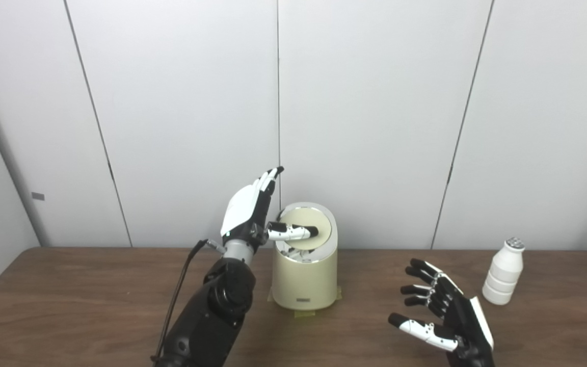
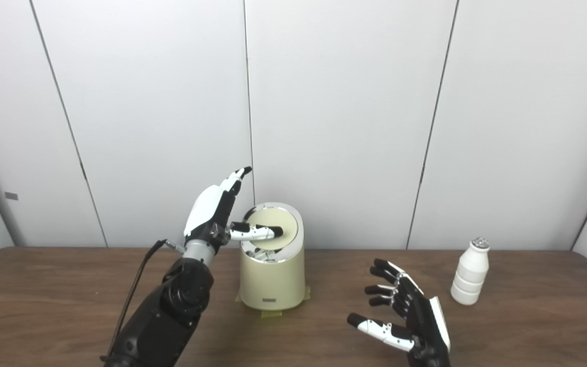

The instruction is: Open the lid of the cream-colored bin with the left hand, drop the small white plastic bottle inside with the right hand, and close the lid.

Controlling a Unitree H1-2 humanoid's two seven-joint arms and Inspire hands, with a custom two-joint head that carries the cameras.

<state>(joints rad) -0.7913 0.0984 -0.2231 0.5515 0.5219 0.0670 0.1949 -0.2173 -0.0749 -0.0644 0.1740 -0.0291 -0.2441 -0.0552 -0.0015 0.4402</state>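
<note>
Your left hand (image 1: 248, 211) stands raised beside the cream-colored cylindrical bin (image 1: 304, 265) on the brown wooden table (image 1: 95, 300), fingers together and pointing up, thumb laid across the tilted round lid (image 1: 310, 227), holding nothing. Your right hand (image 2: 405, 311) hovers low over the table with fingers spread and empty. You see the small white ribbed plastic bottle (image 2: 471, 279) upright near the table's right end, well apart from the bin.

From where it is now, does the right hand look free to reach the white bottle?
Probably yes. The right hand is open and empty, and the white bottle stands upright to its right on bare table, nothing between them. The bin lies on the hand's other side.
</note>
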